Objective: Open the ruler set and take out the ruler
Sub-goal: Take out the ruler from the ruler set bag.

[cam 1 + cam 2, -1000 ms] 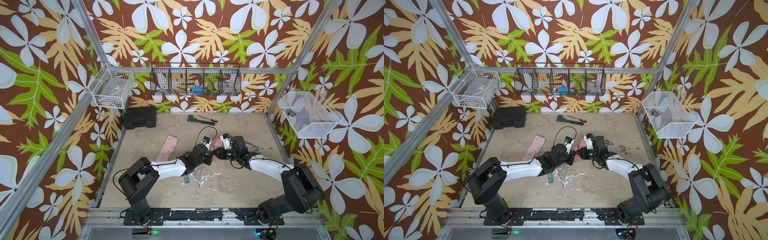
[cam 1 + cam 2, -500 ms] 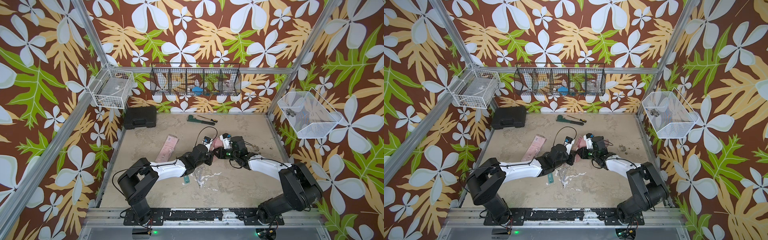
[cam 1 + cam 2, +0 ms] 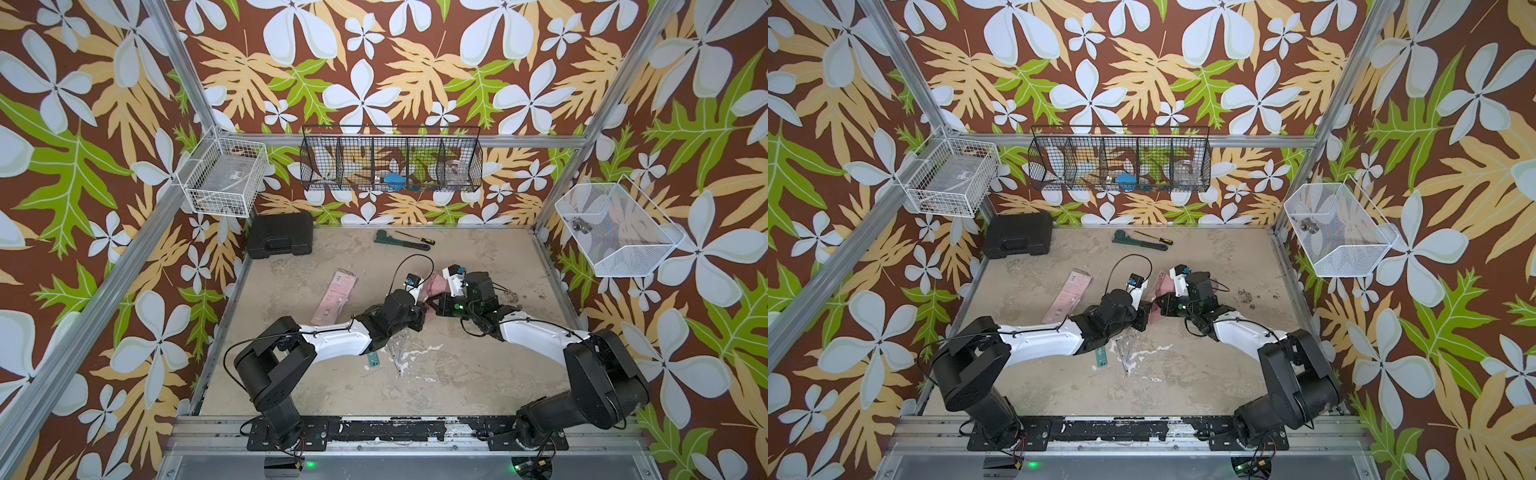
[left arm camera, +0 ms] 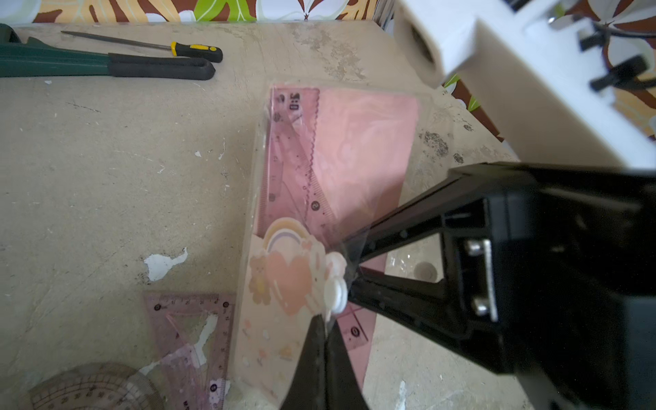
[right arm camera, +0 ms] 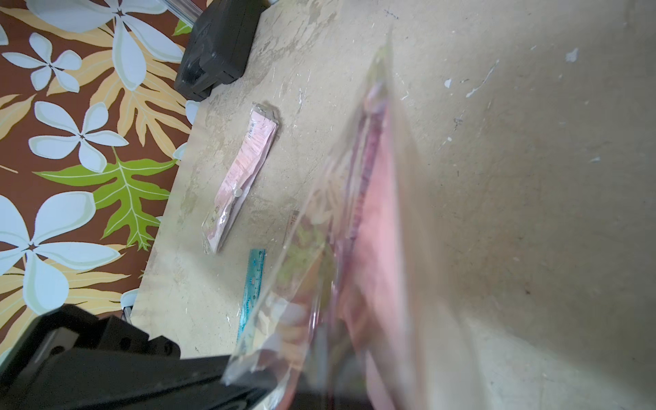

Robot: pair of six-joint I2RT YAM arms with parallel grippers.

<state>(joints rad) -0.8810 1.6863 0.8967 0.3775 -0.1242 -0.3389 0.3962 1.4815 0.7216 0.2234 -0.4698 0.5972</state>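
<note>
Mid-counter (image 4: 106,177), two arms share one pink ruler set (image 4: 362,142), a clear sleeve held up on edge between them in both top views. The left arm (image 3: 332,349) has its jaws pressed together on the sleeve's near end, just below the white snap button (image 4: 335,294). The right arm (image 3: 536,336) comes in from the side, its jaws closed to a point on the clear plastic edge just beside that same button. The sleeve's long axis runs away from the left jaws toward the back of the counter, and the pink ruler (image 4: 284,170) lies along it inside, its far end well apart from both grips. The right jaws meet the sleeve across that axis, so by the look of it the opening pull falls to the right arm, drawing sideways away from the left arm's anchor. The ruler must then slide out lengthwise, toward the end where both jaws now crowd. A second pink set (image 3: 334,297) lies flat on the counter, well apart on the left arm's side.
</note>
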